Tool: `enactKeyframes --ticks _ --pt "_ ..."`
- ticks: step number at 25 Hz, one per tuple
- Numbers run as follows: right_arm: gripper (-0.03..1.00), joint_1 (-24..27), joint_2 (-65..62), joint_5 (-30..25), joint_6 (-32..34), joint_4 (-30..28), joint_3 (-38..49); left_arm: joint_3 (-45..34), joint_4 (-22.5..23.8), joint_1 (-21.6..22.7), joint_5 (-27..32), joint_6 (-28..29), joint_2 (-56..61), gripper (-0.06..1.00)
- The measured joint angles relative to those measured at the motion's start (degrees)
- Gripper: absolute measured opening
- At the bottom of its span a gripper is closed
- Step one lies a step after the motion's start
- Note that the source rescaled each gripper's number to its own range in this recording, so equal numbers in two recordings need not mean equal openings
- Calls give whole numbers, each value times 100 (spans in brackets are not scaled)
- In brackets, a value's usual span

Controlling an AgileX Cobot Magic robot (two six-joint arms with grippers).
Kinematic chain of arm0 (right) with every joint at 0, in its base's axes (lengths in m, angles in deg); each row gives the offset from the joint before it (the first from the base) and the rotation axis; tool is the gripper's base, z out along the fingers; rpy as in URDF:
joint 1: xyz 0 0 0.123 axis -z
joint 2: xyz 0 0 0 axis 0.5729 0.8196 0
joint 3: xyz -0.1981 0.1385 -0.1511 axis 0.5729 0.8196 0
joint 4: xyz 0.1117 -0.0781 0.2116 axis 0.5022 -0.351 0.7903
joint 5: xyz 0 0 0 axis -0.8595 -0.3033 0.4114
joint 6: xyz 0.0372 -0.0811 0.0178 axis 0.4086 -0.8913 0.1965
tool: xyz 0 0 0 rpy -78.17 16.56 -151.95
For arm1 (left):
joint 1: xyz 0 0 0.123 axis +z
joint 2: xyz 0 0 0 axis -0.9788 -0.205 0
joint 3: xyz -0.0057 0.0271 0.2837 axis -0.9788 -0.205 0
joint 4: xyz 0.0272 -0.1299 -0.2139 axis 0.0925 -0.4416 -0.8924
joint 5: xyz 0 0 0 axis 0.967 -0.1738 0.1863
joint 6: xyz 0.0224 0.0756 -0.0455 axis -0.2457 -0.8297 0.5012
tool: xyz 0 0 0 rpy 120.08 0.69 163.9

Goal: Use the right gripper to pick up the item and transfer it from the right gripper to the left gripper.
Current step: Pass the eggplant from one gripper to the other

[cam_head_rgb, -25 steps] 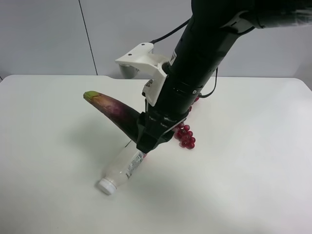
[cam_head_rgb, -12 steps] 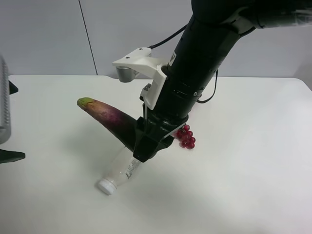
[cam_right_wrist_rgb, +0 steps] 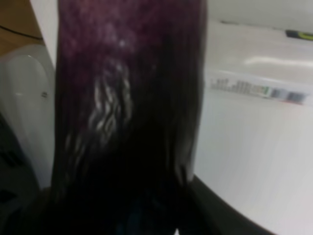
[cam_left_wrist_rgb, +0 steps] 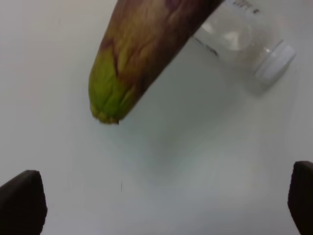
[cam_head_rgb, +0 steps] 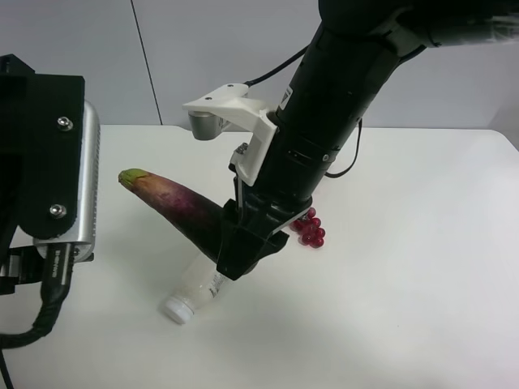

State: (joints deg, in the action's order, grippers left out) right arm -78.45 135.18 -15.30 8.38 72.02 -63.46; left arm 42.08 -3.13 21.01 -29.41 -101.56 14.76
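The eggplant [cam_head_rgb: 174, 203] is held up off the table, slanting, with its yellow-green tip toward the exterior high view's left. My right gripper [cam_head_rgb: 243, 243], on the thick black arm with the white bracket, is shut on its dark lower end; the purple body [cam_right_wrist_rgb: 127, 112] fills the right wrist view. My left arm [cam_head_rgb: 49, 162], black with a silver-grey side plate, stands at that view's left edge, close to the tip. In the left wrist view my left gripper [cam_left_wrist_rgb: 161, 205] is open, its fingertips [cam_left_wrist_rgb: 22, 200] wide apart, with the eggplant tip [cam_left_wrist_rgb: 110, 95] ahead of them and apart from them.
A white bottle [cam_head_rgb: 195, 290] lies on the white table [cam_head_rgb: 405, 308] under the eggplant, cap toward the front; it also shows in the left wrist view [cam_left_wrist_rgb: 244, 44]. A bunch of red grapes [cam_head_rgb: 309, 229] lies just beside my right arm.
My left arm has come into view from the left edge toward the eggplant's tip. My right gripper has carried the eggplant slightly left and lower.
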Motion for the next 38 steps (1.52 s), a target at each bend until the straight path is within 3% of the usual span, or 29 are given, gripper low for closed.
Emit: enactKeyframes --ticks 22,25,36,38 --pt "0 0 0 5 -144 423 0 258 -83 -11 -598 -496 -602 97" --pt "0 0 0 5 -144 498 0 258 -221 -11 -609 -862 -667 83" --pt "0 0 0 -15 -162 510 0 258 -232 -11 -771 -1443 -673 10" --pt "0 0 0 -20 -162 510 0 258 -226 -11 -753 -1486 -673 8"
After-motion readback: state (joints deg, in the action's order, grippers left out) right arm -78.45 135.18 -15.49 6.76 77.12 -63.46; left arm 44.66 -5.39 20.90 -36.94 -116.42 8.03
